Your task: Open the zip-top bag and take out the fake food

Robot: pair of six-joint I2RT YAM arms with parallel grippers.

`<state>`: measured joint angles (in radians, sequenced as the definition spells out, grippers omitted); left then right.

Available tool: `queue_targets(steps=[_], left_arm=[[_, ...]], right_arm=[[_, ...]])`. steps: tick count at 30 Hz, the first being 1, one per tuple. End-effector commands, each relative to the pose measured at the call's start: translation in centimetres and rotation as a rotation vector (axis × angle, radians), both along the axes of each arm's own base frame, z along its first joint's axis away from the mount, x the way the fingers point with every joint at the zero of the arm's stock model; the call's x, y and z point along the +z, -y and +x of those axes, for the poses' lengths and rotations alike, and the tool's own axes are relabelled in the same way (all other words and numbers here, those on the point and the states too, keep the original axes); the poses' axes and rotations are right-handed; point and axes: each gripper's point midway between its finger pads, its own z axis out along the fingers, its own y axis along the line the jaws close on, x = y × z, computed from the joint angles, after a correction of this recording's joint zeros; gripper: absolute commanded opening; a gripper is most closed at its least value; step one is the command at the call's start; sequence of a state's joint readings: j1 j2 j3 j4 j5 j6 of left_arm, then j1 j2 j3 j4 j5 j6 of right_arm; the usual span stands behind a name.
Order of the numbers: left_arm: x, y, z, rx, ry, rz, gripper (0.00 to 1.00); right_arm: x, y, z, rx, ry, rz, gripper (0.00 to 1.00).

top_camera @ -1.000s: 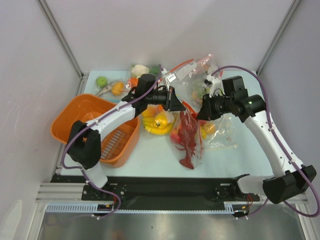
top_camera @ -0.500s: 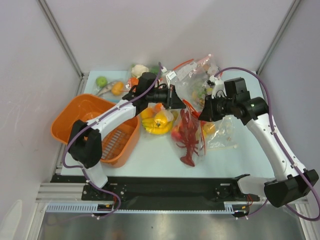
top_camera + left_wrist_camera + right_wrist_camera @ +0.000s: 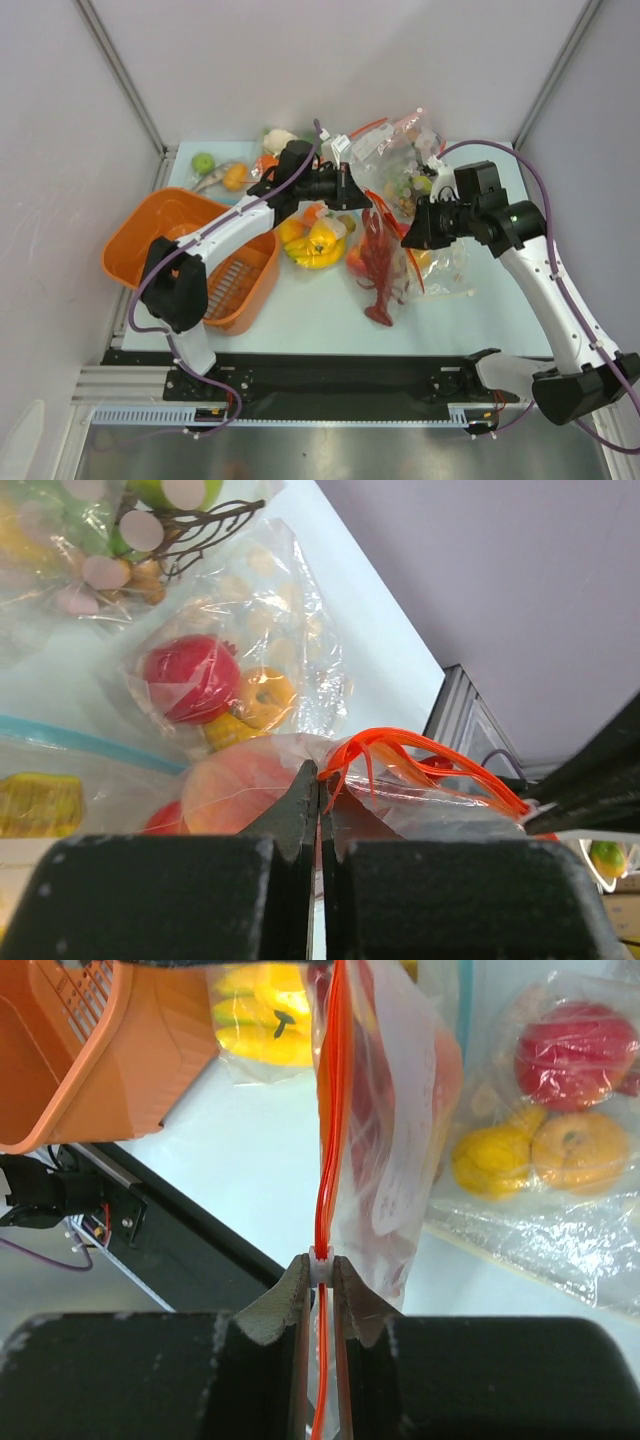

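Two grips: left end effector (image 3: 318, 798) pinches the zip-top bag (image 3: 425, 798) at its corner, right end effector (image 3: 320, 1266) clamps the zip strip (image 3: 330, 1110), seemingly its slider. Unzipping step; next I'd draw them apart.

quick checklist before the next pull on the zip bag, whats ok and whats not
1. Left hand shut on the end of the orange-red zip strip: ok.
2. Right hand shut on the same strip further along: ok.
3. Strip straight and taut ahead of the right hand: ok.
4. Mouth of the large crinkly clear plastic bag open: only partly; between the hands the strip's two sides stand apart.
5. Long dark-red plastic lobster out of the bag: not ok; it lies inside.
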<state>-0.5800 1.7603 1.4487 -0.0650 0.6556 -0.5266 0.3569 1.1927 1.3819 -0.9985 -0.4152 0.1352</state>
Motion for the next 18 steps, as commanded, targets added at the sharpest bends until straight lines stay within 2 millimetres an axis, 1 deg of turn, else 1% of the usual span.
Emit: queue_targets(steps=[1, 6, 14, 18], left_arm=[[1.2, -0.8, 3.5, 0.122, 0.04, -0.01, 0.0], [1.4, -0.7, 4.2, 0.13, 0.042, -0.008, 0.0], [1.6, -1.6, 5.7, 0.171, 0.05, -0.009, 0.0], [1.4, -2.1, 6.4, 0.193, 0.048, -0.005, 0.0]], right_arm=[[0.3, 0.4, -2.2, -0.012, -0.048, 0.019, 0.0], [-0.6, 0.7, -2.9, -0.017, -0.066, 0.009, 0.0], [-0.3, 1.2, -4.0, -0.029, -0.079, -0.001, 0.0], [-0.2, 1.2, -5.1, -0.021, -0.099, -0.004, 0.0]])
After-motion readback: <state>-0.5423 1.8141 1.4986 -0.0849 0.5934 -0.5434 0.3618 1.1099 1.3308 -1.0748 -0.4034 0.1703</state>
